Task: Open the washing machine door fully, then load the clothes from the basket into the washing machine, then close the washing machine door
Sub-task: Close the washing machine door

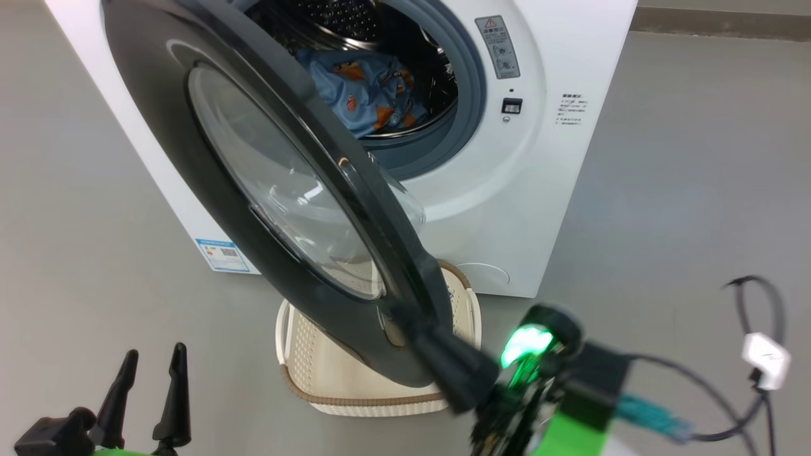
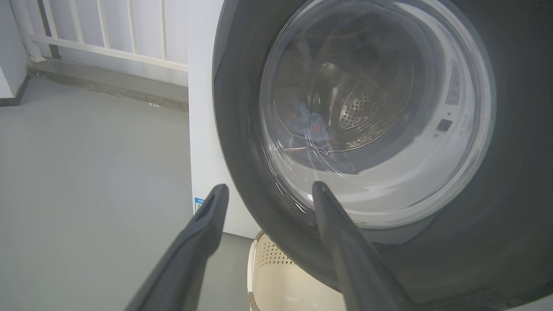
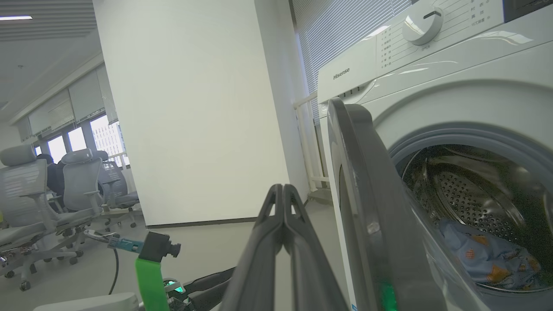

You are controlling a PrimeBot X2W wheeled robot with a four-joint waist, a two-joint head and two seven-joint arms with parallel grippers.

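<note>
The washing machine [image 1: 557, 158] stands with its door [image 1: 285, 190] swung partway out toward me, black rim and glass bowl facing my left. Light blue printed clothes [image 1: 367, 88] lie in the steel drum, also seen as clothes [image 3: 488, 255] past the door's edge [image 3: 367, 181]. The cream basket [image 1: 304, 354] sits on the floor under the door and looks empty. My right gripper [image 1: 418, 329] is shut, its tips at the door's lower rim; the right gripper [image 3: 283, 188] lies just beside the door's outer face. My left gripper [image 1: 152, 361] is open and holds nothing, low at the left.
Grey floor surrounds the machine. A black cable with a white connector [image 1: 766, 358] hangs at my right arm. Office chairs [image 3: 77, 181] and a white pillar [image 3: 194, 108] stand farther off. A white railing [image 2: 108, 43] runs behind the machine.
</note>
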